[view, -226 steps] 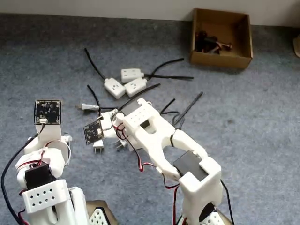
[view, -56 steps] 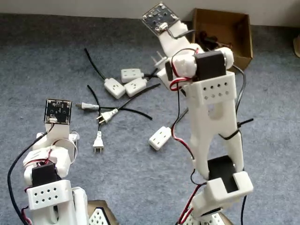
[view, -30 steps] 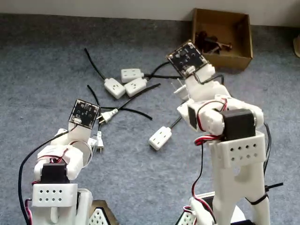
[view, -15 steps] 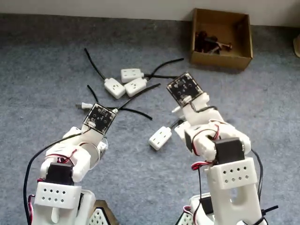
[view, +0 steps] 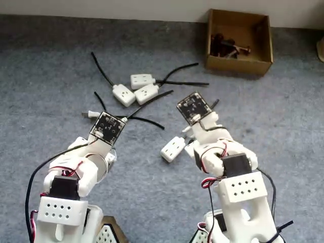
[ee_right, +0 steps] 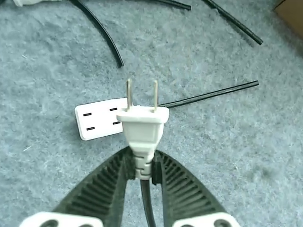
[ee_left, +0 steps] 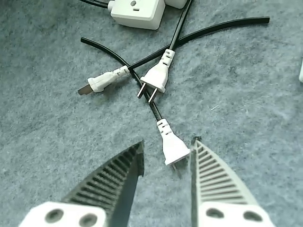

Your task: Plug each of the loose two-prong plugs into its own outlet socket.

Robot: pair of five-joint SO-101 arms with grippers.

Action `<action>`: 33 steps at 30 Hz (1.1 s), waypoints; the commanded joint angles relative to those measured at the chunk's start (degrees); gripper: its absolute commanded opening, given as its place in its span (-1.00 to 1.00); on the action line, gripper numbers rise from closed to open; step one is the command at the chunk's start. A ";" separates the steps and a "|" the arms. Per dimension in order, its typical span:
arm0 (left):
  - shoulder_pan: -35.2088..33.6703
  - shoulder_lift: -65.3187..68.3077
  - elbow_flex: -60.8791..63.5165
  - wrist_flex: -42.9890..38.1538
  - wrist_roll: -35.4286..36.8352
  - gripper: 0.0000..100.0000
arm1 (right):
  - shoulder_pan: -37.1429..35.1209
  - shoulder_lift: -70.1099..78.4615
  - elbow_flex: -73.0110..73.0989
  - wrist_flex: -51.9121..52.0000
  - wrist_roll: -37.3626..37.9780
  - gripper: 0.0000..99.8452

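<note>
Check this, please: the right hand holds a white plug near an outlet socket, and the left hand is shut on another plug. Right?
Not fully. The left hand is open, not shut; the other plug lies loose on the carpet, as the left wrist view shows. The right hand does hold a white plug near an outlet socket.

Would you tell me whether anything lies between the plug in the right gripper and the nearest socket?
Nothing visible does: the right gripper holds the plug close by the socket, with its prongs bare.
</note>
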 commanded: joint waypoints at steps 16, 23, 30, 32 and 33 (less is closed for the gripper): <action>7.52 0.22 -3.30 -2.46 0.00 -0.69 | -1.63 -1.19 1.45 -4.62 -5.54 -0.99; 7.52 0.22 -3.30 -3.60 0.09 -0.69 | -1.89 -1.10 1.54 -4.62 -6.86 -0.99; 7.60 0.22 -3.21 -4.13 0.09 -0.69 | -1.98 -1.36 1.63 -4.79 -11.52 -0.99; 7.60 0.22 -3.21 -4.13 0.09 -0.69 | -1.98 -1.54 3.03 -5.41 -11.52 -0.99; 7.60 0.22 -3.21 -4.13 0.09 -0.69 | -2.07 -1.54 3.91 -6.46 -11.52 -0.99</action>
